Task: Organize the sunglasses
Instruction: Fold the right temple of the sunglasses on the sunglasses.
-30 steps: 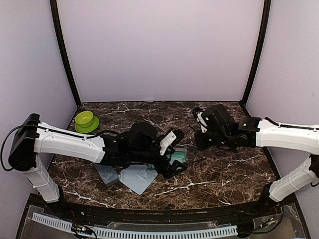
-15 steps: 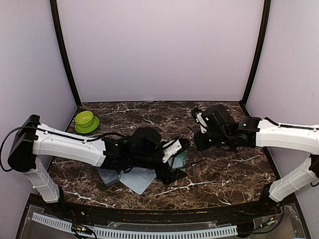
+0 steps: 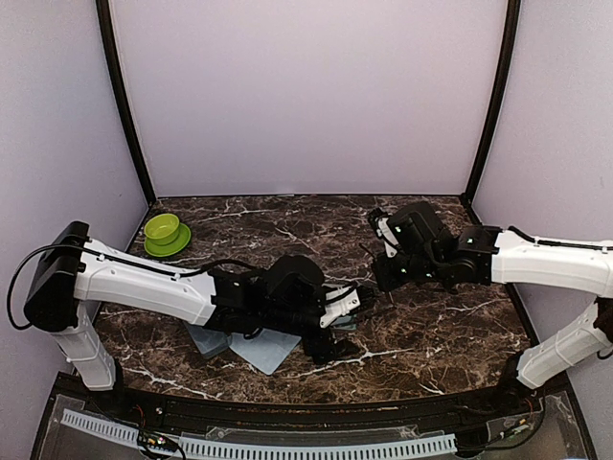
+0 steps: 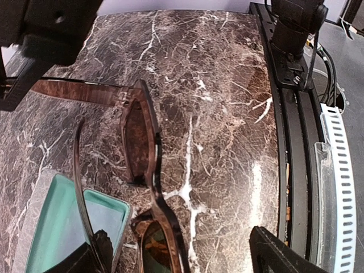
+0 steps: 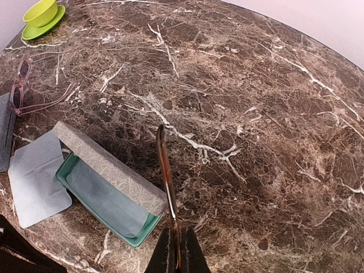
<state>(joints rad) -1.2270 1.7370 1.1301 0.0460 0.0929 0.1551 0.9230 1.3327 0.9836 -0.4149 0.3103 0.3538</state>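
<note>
Tortoiseshell sunglasses [image 4: 137, 139] temple pinched in right hand [image 5: 175, 253]; left hand [image 4: 187, 256] wide open; second pair [image 5: 20, 85] apart.

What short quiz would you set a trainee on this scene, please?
1. True or false: the right gripper is pinching a temple of the tortoiseshell sunglasses.
2. Which colour lines the open case? A red, B teal, C yellow.
3. Fill in: the left gripper has its jaws ____.
Key: 1 true; 2 B; 3 open.
</note>
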